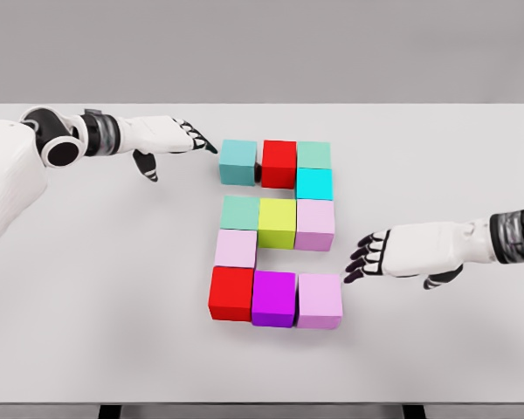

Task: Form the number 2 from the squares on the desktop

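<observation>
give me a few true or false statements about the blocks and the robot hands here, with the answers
1. The left robot hand reaches toward the teal block at the top left of the figure. True.
2. The right robot hand grasps a yellow block. False: it holds nothing, its fingers spread beside the pink block in the bottom row.
3. A red block sits in the middle of the top row. True.
4. The bottom row is red, purple, pink from left to right. True.
5. The yellow-green block lies apart from the others. False: it sits mid-figure between two blocks.
</observation>
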